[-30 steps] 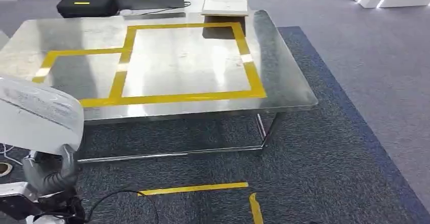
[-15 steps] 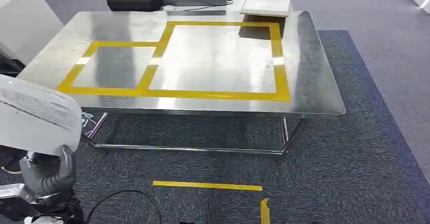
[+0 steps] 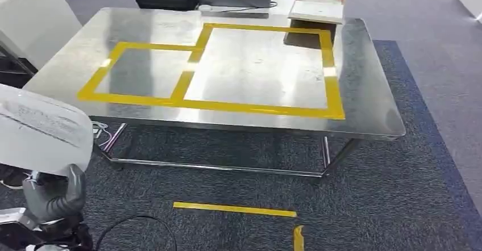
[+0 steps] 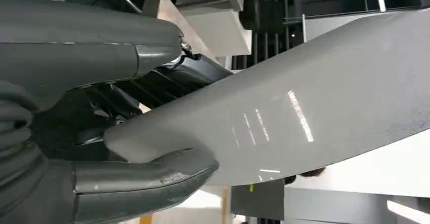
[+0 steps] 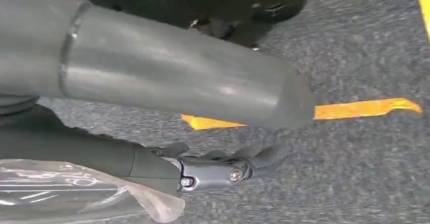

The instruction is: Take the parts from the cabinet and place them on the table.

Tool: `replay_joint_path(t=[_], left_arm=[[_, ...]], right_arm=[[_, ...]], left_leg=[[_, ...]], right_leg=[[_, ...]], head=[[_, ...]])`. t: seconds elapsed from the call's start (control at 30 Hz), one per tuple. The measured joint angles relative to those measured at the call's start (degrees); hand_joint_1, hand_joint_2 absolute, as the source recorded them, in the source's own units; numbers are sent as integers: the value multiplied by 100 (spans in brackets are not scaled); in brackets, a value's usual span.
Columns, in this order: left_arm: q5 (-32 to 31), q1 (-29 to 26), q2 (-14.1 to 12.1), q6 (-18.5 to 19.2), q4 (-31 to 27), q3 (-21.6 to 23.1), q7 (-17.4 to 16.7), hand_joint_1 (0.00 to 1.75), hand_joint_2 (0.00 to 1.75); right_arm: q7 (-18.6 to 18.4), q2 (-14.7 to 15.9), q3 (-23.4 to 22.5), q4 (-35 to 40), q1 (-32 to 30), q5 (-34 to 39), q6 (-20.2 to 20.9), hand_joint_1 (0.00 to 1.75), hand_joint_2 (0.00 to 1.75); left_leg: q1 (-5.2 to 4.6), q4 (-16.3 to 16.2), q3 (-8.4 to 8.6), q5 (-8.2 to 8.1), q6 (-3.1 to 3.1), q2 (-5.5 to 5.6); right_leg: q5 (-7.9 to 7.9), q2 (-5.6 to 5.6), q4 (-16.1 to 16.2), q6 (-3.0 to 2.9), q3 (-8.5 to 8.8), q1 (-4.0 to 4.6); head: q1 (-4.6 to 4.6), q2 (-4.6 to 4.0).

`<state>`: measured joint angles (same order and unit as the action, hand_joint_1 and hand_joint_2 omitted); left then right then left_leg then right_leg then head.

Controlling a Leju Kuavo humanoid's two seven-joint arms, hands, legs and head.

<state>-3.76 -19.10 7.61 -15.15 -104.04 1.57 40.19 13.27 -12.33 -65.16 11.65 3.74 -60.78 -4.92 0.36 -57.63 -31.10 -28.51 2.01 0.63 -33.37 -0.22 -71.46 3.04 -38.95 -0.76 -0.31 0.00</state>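
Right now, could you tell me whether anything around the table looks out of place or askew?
The open cardboard box at the far edge of the metal table sits tilted, one end propped higher. A loose black cable loops over the carpet near the robot. The left hand holds the grey panel firmly; nothing looks spilled or damaged.

The part (image 3: 42,129) I hold is a flat pale-grey panel with a smooth, faintly glossy face and rounded edges, tilted, gripped at one edge between my left hand (image 3: 54,197)'s thumb and fingers (image 4: 147,178). It hangs off the near left corner of the desk (image 3: 364,63), not touching it, above the carpet in front of the desk.
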Motion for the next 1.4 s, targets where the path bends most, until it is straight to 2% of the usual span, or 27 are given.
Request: replay_joint_path(t=[0.07, 0.1, 0.13, 0.2, 0.3, 0.37, 0.43, 0.47, 0.5, 0.6, 0.63, 0.67, 0.77, 0.8, 0.87, 0.93, 0.97, 1.0, 1.03, 1.07, 1.1, 1.13, 1.17, 1.2, 1.27, 1.33, 1.4], left_arm=[[33, -109, 9, 87, -98, -70, 0, 175, 175], [35, -148, 18, 148, -150, -116, 0, 175, 175], [35, -170, 37, 208, -188, -175, 0, 175, 175], [30, -228, 90, 297, -238, -271, 0, 175, 175], [15, -262, 155, 341, -306, -394, 0, 175, 175], [11, -254, 199, 369, -323, -448, 0, 175, 175], [9, -294, 216, 380, -323, -490, 0, 175, 175], [9, -294, 223, 387, -323, -505, 0, 175, 175], [9, -294, 236, 387, -323, -518, 0, 175, 175], [6, -297, 254, 389, -336, -553, 2, 175, 175], [7, -298, 256, 389, -336, -564, 0, 175, 175], [6, -302, 264, 391, -341, -568, 0, 175, 175], [-4, -305, 304, 411, -356, -595, 0, 175, 175], [-29, -303, 313, 420, -356, -605, 0, 175, 175], [-79, -263, 345, 437, -356, -608, 0, 175, 175], [-94, -257, 356, 424, -356, -608, 2, 175, 175], [-85, -262, 358, 415, -356, -610, 0, 175, 175], [-85, -261, 361, 415, -356, -614, 0, 175, 175], [-85, -259, 361, 424, -354, -618, 0, 175, 175], [-85, -256, 367, 441, -354, -623, 0, 175, 175], [-88, -242, 378, 457, -349, -625, 2, 175, 175], [-92, -208, 383, 461, -336, -623, 0, 175, 175], [-105, -175, 382, 444, -328, -606, 0, 175, 175], [-109, -149, 380, 415, -325, -575, 0, 175, 175], [-129, -110, 376, 367, -321, -531, 0, 175, 175], [-131, -39, 341, 321, -299, -479, 0, 175, 175], [-133, 18, 326, 284, -264, -426, 0, 175, 175]], right_arm=[[-15, 0, 15, 0, 1, -99, -2, 0, 0], [-13, 0, 20, -2, 7, -127, -7, 0, 0], [11, 0, 26, -2, 16, -144, -9, 0, 0], [37, 0, 50, -2, -1, -164, -9, 0, 0], [72, -15, 52, -4, 0, -195, -7, 0, 0], [74, -15, 57, -4, 22, -199, -4, 0, 0], [77, -15, 57, -4, 16, -202, -4, 0, 0], [79, -15, 57, -4, 7, -204, -4, 0, 0], [79, -15, 57, -4, 5, -204, -4, 0, 0], [79, -20, 59, -4, 9, -208, -2, 0, 0], [79, -22, 59, -7, 14, -208, -2, 0, 0], [81, -22, 59, -7, 25, -208, -2, 0, 0], [90, -22, 59, -7, 32, -206, 0, 0, 0], [94, -22, 59, -7, 33, -204, 0, 0, 0], [75, -22, 61, -7, 63, -199, 7, 0, 0], [0, -22, 63, -7, 48, -223, 9, 0, 0], [-35, -24, 63, -9, 33, -230, 9, 0, 0], [-50, -24, 63, -9, 14, -224, 9, 0, 0], [-50, -24, 63, -9, 3, -204, 9, 0, 0], [-39, -24, 61, -9, 2, -180, 9, 0, 0], [-11, -22, 61, -9, 0, -142, 9, 0, 0], [7, -20, 59, -9, -12, -112, 11, 0, 0], [18, -20, 59, -9, 2, -105, 15, 0, 0], [22, -20, 59, -9, 1, -103, 26, 0, 0], [22, -22, 57, -9, -1, -99, 39, 0, 0], [68, -26, 50, -7, 6, -83, 44, 0, 0], [103, -26, 50, -7, 19, -53, 59, 0, 0]], left_leg=[[4, -1, 83, -57, -41, 9], [-7, -4, 99, -80, -71, 9], [-17, -33, 60, -94, -102, 13], [-18, -77, 87, -91, -177, 17], [-10, -334, 54, -163, -254, -3], [4, -1168, -427, -367, -290, -9], [3, -1814, -885, -774, -305, -10], [4, -1788, -935, -758, -299, -10], [3, -1577, -898, -602, -282, -10], [-21, -335, -530, 338, -165, -44], [-61, -275, -546, 140, -161, -63], [-63, -252, -528, 97, -145, -54], [-27, -167, -368, 213, -33, -23], [-17, -149, -318, 201, -7, -30], [-16, -150, -295, 155, 54, -29], [-20, -150, -248, 77, 67, -19], [-21, -150, -199, 33, 66, -8], [-22, -150, -130, -18, 60, 9], [-25, -150, -56, -70, 52, 17], [-31, -150, 26, -125, 41, 17], [-34, -147, 69, -186, 24, 15], [-50, -186, 133, -236, -3, 17], [-50, -166, 101, -265, -42, 32], [-41, -149, 120, -283, -87, 34], [-53, -229, 192, -261, -127, 32], [-35, -681, -21, -292, -208, 1], [11, -1379, -460, -598, -270, -1]], right_leg=[[586, 5, 1005, 0, 447, -5], [523, 43, 1217, -39, 542, 5], [303, 36, 1364, -112, 555, 25], [436, 22, 1336, -203, 544, 29], [429, -3, 1379, -266, 801, -12], [380, -9, 1383, -307, 844, -10], [309, -9, 1383, -319, 901, -6], [274, -7, 1383, -319, 949, -6], [232, -5, 1383, -314, 1007, -5], [89, -11, 1397, -264, 1099, -6], [32, 1, 1372, -226, 1231, 23], [-20, -21, 1405, -181, 1158, 21], [-3, -27, 1376, -68, 1329, 22], [-55, -9, 1244, -58, 1273, 19], [-184, 7, 418, -49, 744, 14], [-619, 12, -258, -25, 191, 17], [-699, 11, -294, -17, 65, 16], [-613, 11, -133, -18, 36, 17], [-382, 12, 185, -25, 92, 17], [-34, 12, 609, -51, 195, 20], [466, 13, 1075, -119, 288, 35], [567, 16, 1155, -147, 256, 56], [398, 3, 1173, -160, 288, 71], [522, 10, 1197, -204, 355, 80], [543, 29, 1248, -256, 477, 32], [503, 12, 1293, -313, 596, 11], [429, 12, 1293, -331, 657, 11]], head=[[0, -2], [-7, -2], [9, -2], [-15, 0], [-50, 0], [-77, 0], [-85, 0], [-81, 0], [-81, 0], [-87, 0], [-74, -2], [-83, 0], [-85, 0], [-66, 0], [-24, 0], [-20, 0], [-24, 0], [-22, 0], [-20, -2], [-20, -2], [-20, 0], [-35, -2], [-15, -2], [-24, -2], [-24, 0], [-72, 0], [-101, 0]])
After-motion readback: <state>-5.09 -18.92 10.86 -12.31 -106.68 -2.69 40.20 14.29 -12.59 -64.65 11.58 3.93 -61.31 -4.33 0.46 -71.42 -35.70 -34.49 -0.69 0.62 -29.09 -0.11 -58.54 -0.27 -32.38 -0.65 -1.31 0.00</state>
